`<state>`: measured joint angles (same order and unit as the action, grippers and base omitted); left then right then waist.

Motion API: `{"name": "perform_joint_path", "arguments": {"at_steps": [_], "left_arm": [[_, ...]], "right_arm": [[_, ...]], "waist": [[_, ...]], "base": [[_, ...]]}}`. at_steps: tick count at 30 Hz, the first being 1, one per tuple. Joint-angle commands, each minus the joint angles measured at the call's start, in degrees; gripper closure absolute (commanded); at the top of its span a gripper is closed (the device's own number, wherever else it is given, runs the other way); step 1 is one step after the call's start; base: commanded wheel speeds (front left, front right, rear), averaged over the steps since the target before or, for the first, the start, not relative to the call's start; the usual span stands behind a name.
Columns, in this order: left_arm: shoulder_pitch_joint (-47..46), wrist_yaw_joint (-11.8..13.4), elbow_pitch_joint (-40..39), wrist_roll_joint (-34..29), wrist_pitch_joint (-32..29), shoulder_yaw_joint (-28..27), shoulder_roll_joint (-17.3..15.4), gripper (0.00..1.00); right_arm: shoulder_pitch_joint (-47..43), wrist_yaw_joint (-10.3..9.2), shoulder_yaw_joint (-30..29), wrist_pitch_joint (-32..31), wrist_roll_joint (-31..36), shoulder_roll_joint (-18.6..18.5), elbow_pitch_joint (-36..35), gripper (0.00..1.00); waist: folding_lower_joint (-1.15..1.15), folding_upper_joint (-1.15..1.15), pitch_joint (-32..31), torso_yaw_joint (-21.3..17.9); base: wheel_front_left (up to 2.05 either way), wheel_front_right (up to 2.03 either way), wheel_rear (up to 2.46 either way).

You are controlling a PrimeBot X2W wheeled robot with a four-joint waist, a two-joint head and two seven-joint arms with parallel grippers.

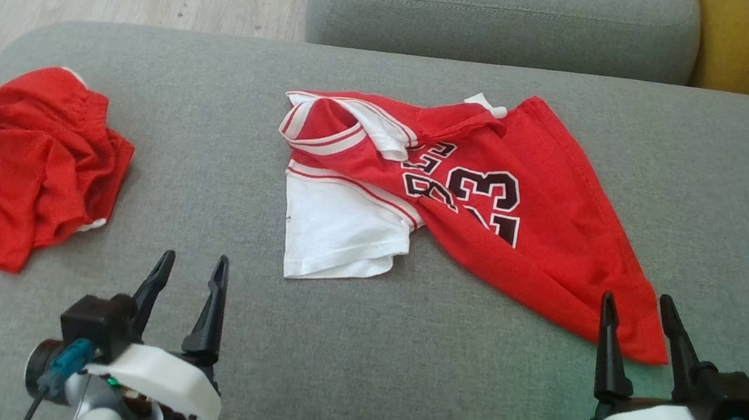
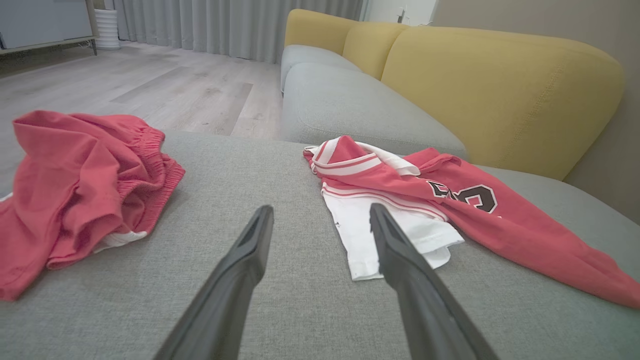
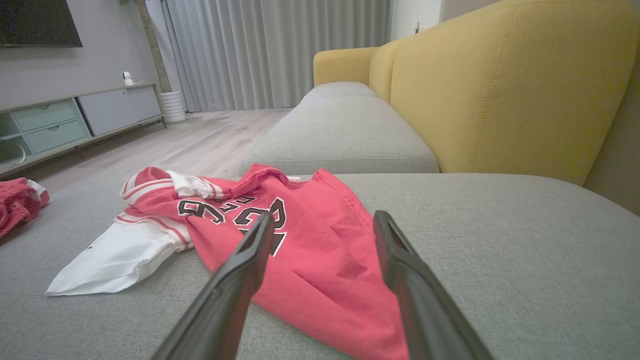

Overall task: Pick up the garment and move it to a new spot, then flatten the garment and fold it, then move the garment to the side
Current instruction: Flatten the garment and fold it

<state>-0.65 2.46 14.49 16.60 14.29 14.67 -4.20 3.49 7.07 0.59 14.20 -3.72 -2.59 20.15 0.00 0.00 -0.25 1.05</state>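
- task's thing: the red jersey lies crumpled and partly folded over itself near the middle of the grey seat cushion. not yet picked up.
- a second red item, the shorts, is bunched at the cushion's left end, well apart from the jersey. judged not the piece in hand, since the jersey lies between the two arms.
- left end effector: fingers apart, nothing between them, poised over bare cushion.
- right end effector: fingers apart, nothing gripped.
- long axis: in the head view the jersey runs on a diagonal, from the striped collar and white sleeve at the far left down to the hem corner at the near right.
- right side: that hem corner sits at the right fingertips. in the right wrist view red cloth spreads ahead and to the left, passing under the fingers. whether they touch it cannot be told.
- left side: in the left wrist view the white sleeve lies ahead and slightly right of the left end effector, with bare cushion between.
- judgement: the right arm is the nearer. a short drop should reach the hem, while the left must go forward and to its right for the sleeve end.
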Motion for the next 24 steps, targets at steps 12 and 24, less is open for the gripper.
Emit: {"name": "perform_joint_path", "arguments": {"at_steps": [12,24], "left_arm": [[-3.2,-1.6,0.3,-1.8,0.7,-1.9,0.2,0.00],[-14.4,-3.6,13.4,0.9,-5.3,1.8,1.0,0.00]], "right_arm": [[2.7,0.42,2.2,0.8,-0.6,-0.3,-2.3,0.00],[5.5,0.42,3.0,0.8,-1.1,-0.3,-2.7,0.00]], "waist": [[0.00,0.00,2.1,-1.0],[0.00,0.00,8.2,-6.5]], "base": [[0.00,0.00,0.00],[0.00,0.00,0.00]]}}
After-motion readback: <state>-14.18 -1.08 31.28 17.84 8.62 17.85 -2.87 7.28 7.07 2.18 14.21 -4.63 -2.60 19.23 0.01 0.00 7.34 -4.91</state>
